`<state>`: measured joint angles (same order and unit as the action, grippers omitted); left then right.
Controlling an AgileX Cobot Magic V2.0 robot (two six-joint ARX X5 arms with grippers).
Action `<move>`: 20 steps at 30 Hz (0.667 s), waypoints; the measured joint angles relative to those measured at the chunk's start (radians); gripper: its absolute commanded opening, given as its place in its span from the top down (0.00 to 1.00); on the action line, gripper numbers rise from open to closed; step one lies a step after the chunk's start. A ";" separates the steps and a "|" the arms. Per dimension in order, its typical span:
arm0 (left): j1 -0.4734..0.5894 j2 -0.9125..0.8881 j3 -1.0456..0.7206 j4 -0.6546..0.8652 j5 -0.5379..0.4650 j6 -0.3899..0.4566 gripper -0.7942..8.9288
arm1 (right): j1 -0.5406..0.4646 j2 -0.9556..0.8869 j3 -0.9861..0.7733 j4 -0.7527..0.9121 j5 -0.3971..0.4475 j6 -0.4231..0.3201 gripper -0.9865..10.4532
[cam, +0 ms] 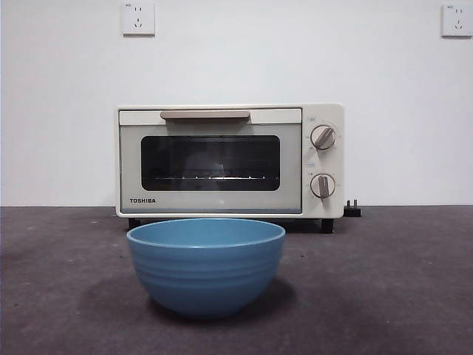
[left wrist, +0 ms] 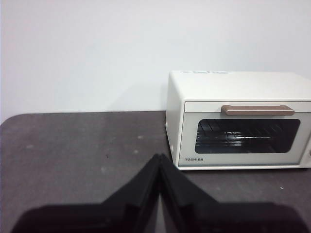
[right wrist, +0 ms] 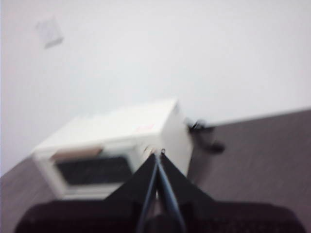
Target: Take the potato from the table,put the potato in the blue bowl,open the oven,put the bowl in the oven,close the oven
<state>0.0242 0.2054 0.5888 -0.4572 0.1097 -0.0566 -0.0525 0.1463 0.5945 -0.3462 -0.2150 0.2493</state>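
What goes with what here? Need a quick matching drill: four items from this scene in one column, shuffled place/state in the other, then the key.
Items:
1. deep round matte blue bowl
2. cream-white Toshiba toaster oven
3. left gripper
4. white wall socket plates

Place/state:
A. door closed, standing at the back of the dark grey table against the wall
B. black jaws together, holding nothing
C. high on the wall, above the oven
D. upright on the table, in front of the oven

Pairs: 1-D, 2-A, 3-B, 4-C
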 measured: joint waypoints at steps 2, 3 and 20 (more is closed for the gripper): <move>0.000 0.028 0.061 -0.072 0.004 0.000 0.92 | 0.000 0.066 0.055 -0.053 -0.055 0.002 0.92; 0.000 0.046 0.093 -0.116 0.011 0.000 0.92 | 0.000 0.104 0.086 -0.083 -0.082 0.002 0.92; 0.000 0.336 0.476 -0.594 0.262 0.119 0.92 | 0.166 0.747 0.536 -0.381 -0.344 -0.181 0.92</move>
<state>0.0242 0.5415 1.0653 -1.0512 0.3714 0.0620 0.1135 0.8928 1.1301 -0.7269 -0.5587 0.0685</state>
